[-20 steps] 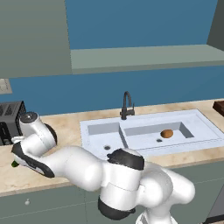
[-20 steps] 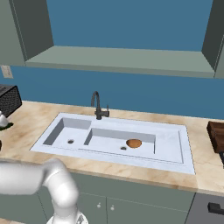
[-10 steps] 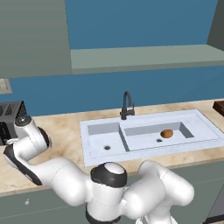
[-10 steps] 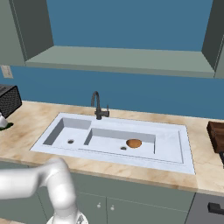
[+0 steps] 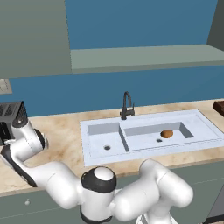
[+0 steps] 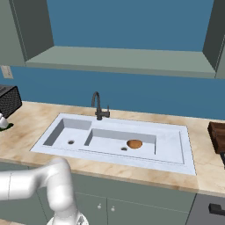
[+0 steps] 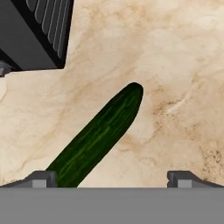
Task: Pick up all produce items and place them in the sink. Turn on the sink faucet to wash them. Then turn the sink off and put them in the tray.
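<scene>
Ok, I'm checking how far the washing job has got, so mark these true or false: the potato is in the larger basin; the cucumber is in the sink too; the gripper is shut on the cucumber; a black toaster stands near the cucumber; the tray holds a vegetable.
1. The potato lies in the larger basin of the sink. True.
2. The cucumber is in the sink too. False: it lies on the counter.
3. The gripper is shut on the cucumber. False: its jaws stand open above it.
4. A black toaster stands near the cucumber. True.
5. The tray holds a vegetable. False: no produce shows on its visible part.
</scene>
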Available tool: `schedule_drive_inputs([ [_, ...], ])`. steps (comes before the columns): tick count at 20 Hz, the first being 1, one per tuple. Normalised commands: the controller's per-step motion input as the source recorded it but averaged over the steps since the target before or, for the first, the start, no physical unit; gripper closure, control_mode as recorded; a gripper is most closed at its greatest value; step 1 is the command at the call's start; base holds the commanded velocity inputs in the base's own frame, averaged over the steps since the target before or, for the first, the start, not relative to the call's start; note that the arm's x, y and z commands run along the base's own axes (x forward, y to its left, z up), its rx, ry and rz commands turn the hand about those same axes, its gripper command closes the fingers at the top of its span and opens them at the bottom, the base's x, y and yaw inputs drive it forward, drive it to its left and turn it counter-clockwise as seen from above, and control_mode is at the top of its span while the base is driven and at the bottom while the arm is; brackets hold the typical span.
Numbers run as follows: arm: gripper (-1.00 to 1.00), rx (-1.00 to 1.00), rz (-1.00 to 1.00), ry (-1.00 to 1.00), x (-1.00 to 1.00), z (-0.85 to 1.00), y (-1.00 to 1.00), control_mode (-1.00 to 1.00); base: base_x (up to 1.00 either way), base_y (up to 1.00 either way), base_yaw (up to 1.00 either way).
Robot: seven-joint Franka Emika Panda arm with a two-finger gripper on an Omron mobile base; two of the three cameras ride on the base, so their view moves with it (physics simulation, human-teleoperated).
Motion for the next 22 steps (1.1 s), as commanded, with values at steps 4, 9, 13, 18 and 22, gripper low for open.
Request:
schedule_drive_inputs([
  [4, -1.00, 0.00, 0.00, 0.00, 0.17, -0.13, 0.15, -1.00, 0.00, 0.00, 0.00],
  [9, -1.00, 0.00, 0.00, 0.00, 0.09, -0.17, 0.09, -1.00, 0.00, 0.00, 0.00],
  [13, -1.00, 0.00, 0.00, 0.00, 0.02, -0.15, 0.05, -1.00, 0.00, 0.00, 0.00],
  [18, -1.00, 0.00, 0.00, 0.01, 0.00, -0.12, 0.03, -1.00, 0.00, 0.00, 0.00],
  [22, -1.00, 0.00, 0.00, 0.02, 0.00, -0.17, 0.04, -1.00, 0.00, 0.00, 0.00],
])
